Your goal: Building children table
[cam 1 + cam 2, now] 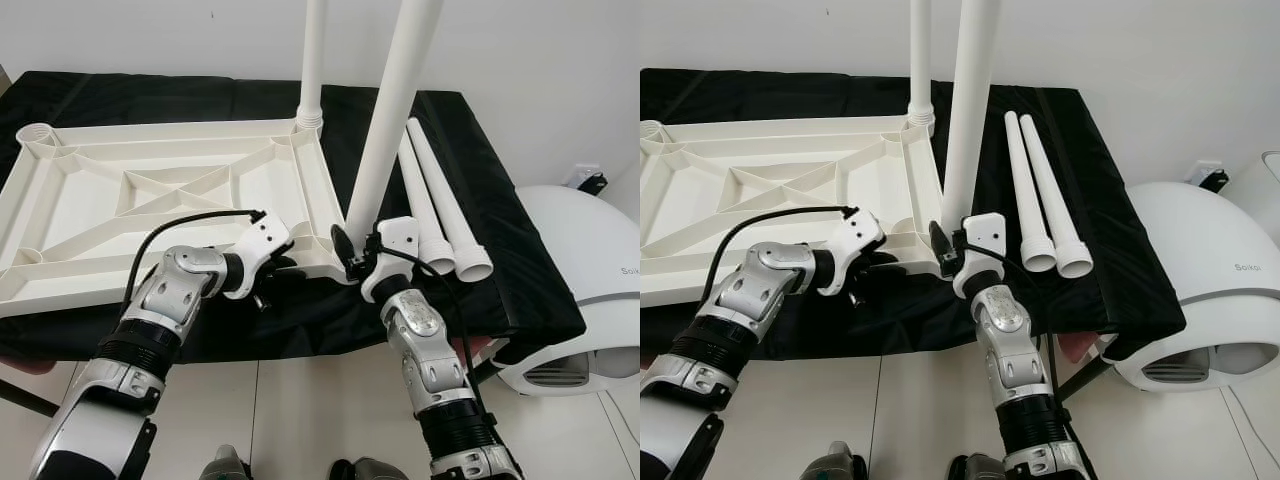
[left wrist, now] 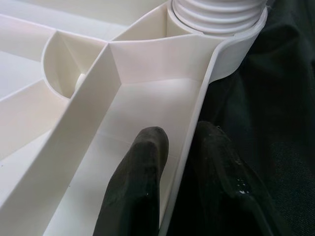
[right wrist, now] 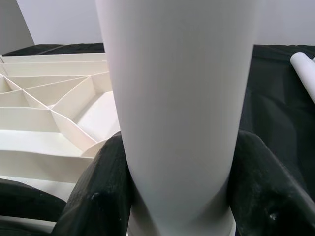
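Lying underside up on the black cloth [image 1: 480, 180], the white tabletop [image 1: 150, 215] has one leg [image 1: 313, 60] standing in its far right corner socket, while a second leg [image 1: 385, 130] stands upright at the near right corner, clamped between the closed fingers of the right gripper [image 1: 352, 252]; whether it is fully seated cannot be told. The left gripper [image 1: 285, 268] pinches the tabletop's near rim, one finger [image 2: 135, 182] on either side of it, steadying it. Two loose legs [image 1: 445, 205] lie on the cloth just beside the tabletop, so by my judgement about half the assembly remains.
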Robot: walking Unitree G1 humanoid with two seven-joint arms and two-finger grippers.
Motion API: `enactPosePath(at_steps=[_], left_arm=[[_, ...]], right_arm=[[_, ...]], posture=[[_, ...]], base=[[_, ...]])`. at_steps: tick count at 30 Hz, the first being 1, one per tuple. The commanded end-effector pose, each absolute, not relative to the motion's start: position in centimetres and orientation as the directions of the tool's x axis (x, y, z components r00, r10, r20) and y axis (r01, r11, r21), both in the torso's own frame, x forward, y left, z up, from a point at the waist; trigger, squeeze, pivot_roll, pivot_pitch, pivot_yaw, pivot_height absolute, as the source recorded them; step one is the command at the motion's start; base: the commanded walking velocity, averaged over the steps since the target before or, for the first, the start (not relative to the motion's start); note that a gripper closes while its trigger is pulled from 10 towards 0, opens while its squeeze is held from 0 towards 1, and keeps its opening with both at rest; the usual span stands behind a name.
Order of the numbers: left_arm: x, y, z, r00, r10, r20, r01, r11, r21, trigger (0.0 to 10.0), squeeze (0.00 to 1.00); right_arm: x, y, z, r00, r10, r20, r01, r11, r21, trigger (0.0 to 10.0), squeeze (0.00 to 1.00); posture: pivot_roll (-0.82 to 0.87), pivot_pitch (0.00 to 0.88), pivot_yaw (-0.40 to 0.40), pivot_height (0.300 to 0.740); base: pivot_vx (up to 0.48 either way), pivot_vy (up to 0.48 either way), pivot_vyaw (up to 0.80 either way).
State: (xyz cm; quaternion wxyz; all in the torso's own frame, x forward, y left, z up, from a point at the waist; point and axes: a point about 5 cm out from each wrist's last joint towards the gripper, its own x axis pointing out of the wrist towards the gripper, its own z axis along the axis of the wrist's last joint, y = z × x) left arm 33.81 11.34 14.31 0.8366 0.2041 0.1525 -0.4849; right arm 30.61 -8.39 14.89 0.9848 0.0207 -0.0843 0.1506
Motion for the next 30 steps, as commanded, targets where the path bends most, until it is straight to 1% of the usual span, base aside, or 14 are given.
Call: enactPosePath(at_steps=[1,8,14,15,16,17,21,22,24,26,27,30], left_arm=[[34.4,11.5,14.4,0.57,-0.697,-0.434,0.82,0.519,0.243,10.0,0.0],[34.4,11.4,14.5,0.571,-0.699,-0.43,0.819,0.52,0.241,10.0,0.0],[34.6,11.4,14.6,0.57,-0.7,-0.431,0.82,0.519,0.241,10.0,0.0],[34.6,11.3,14.6,0.569,-0.7,-0.431,0.82,0.518,0.243,10.0,0.0],[34.6,11.3,14.6,0.569,-0.7,-0.431,0.82,0.518,0.243,10.0,0.0],[34.6,11.3,14.6,0.569,-0.701,-0.43,0.821,0.518,0.241,10.0,0.0],[34.7,11.4,14.8,0.57,-0.699,-0.431,0.82,0.516,0.247,10.0,0.0],[34.8,11.5,14.9,0.573,-0.698,-0.43,0.818,0.52,0.246,10.0,0.0],[34.9,11.6,14.9,0.573,-0.695,-0.434,0.818,0.517,0.253,10.0,0.0],[34.9,11.7,14.9,0.573,-0.693,-0.437,0.818,0.514,0.257,10.0,0.0],[35.0,11.7,15.0,0.575,-0.694,-0.434,0.817,0.518,0.253,10.0,0.0],[35.0,11.8,15.0,0.576,-0.693,-0.435,0.816,0.519,0.254,10.0,0.0]], right_arm=[[30.2,-8.0,14.9,0.952,0.255,0.171,-0.265,0.963,0.04,10.0,0.0],[30.1,-7.8,14.7,0.969,0.192,0.154,-0.202,0.978,0.049,10.0,0.0],[30.1,-7.7,14.8,0.97,0.196,0.146,-0.205,0.977,0.049,10.0,0.0],[30.0,-7.7,14.7,0.968,0.206,0.143,-0.216,0.974,0.062,10.0,0.28],[30.0,-7.7,14.7,0.968,0.206,0.143,-0.216,0.974,0.062,10.0,0.28],[30.0,-7.9,14.8,0.97,0.195,0.145,-0.205,0.977,0.062,10.0,1.0],[30.2,-8.3,15.0,0.969,0.19,0.156,-0.202,0.977,0.062,10.0,1.0],[30.3,-8.4,15.0,0.972,0.184,0.149,-0.196,0.978,0.069,10.0,1.0],[30.3,-8.5,15.0,0.967,0.2,0.155,-0.212,0.975,0.066,10.0,1.0],[30.3,-8.5,15.1,0.964,0.211,0.158,-0.223,0.973,0.063,10.0,1.0],[30.4,-8.6,15.1,0.963,0.22,0.157,-0.234,0.969,0.078,10.0,1.0],[30.5,-8.8,15.2,0.96,0.23,0.159,-0.243,0.968,0.068,10.0,1.0]], posture=[[0.01,0.04,-0.017,0.74],[0.01,0.049,-0.019,0.74],[0.0,0.067,-0.021,0.74],[0.0,0.072,-0.018,0.74],[0.0,0.072,-0.018,0.74],[0.0,0.077,-0.018,0.74],[0.0,0.089,-0.017,0.74],[0.0,0.109,-0.021,0.74],[0.0,0.095,-0.015,0.74],[0.0,0.098,-0.016,0.74],[0.0,0.114,-0.021,0.74],[0.0,0.114,-0.021,0.74]], base=[[0.0,0.0,0.0],[0.0,0.0,0.0],[0.0,0.0,0.0],[0.0,0.0,0.0],[0.0,0.0,0.0],[0.0,0.0,0.0],[0.0,0.0,0.0],[0.0,0.0,0.0],[0.0,0.0,0.0],[0.0,0.0,0.0],[0.0,0.0,0.0],[0.0,0.0,0.0]])
